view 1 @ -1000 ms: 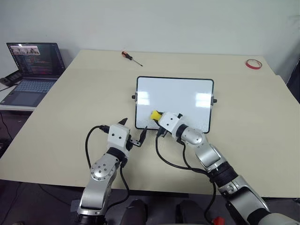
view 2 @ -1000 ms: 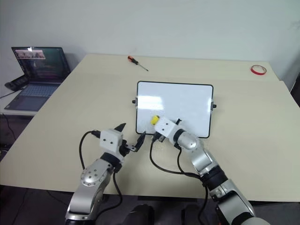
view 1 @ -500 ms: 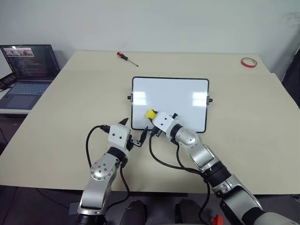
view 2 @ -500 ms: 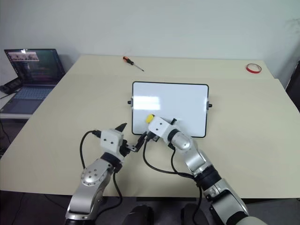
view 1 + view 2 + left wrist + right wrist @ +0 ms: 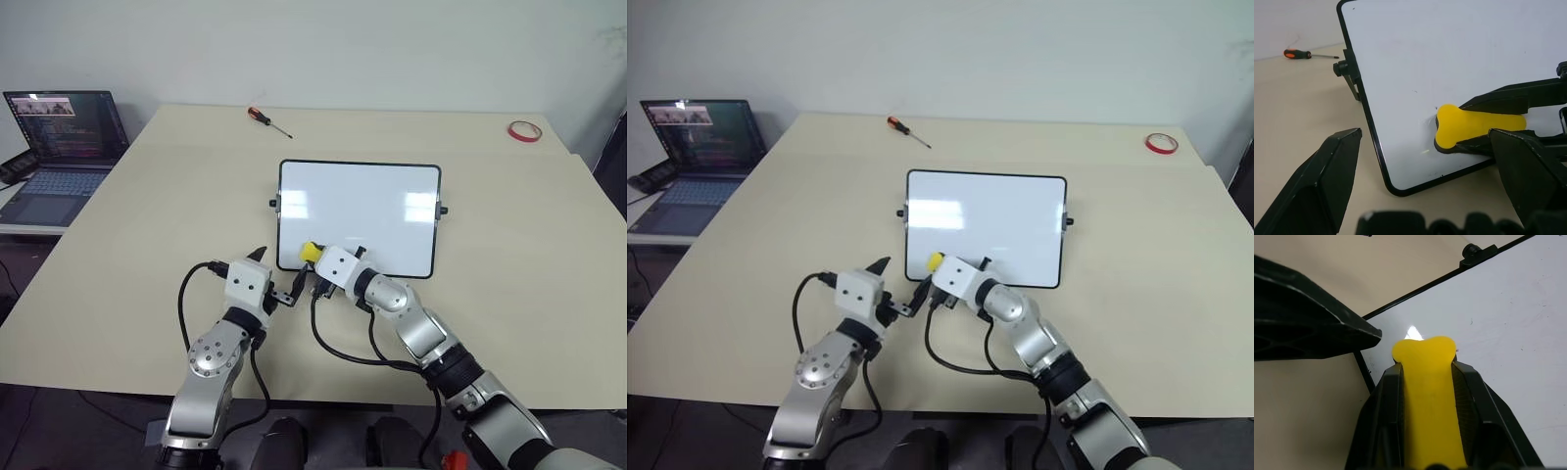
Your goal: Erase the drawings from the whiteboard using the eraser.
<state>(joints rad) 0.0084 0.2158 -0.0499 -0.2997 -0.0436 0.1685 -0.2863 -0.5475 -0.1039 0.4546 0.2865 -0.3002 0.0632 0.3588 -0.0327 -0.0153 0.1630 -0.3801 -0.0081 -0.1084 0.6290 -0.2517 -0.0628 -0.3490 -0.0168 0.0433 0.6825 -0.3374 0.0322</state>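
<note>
- The small bright yellow eraser point(image 5: 1429, 382) with a dark underside sits clamped between the two black fingers of the right gripper point(image 5: 315, 258), its rounded head sticking out past the fingertips.
- That head rests over the near left corner of the glossy white rectangular whiteboard point(image 5: 359, 201) with a thin black frame, which stands tilted back on the beige table point(image 5: 176, 196).
- The left gripper point(image 5: 277, 274) hangs just off the board's near left corner, jaws spread apart and holding nothing, beside the right gripper.
- The board's surface around the eraser looks almost clean; a few tiny dark specks show, too small to read as drawings.
- No legible writing or brand marks are visible on the eraser or board.
</note>
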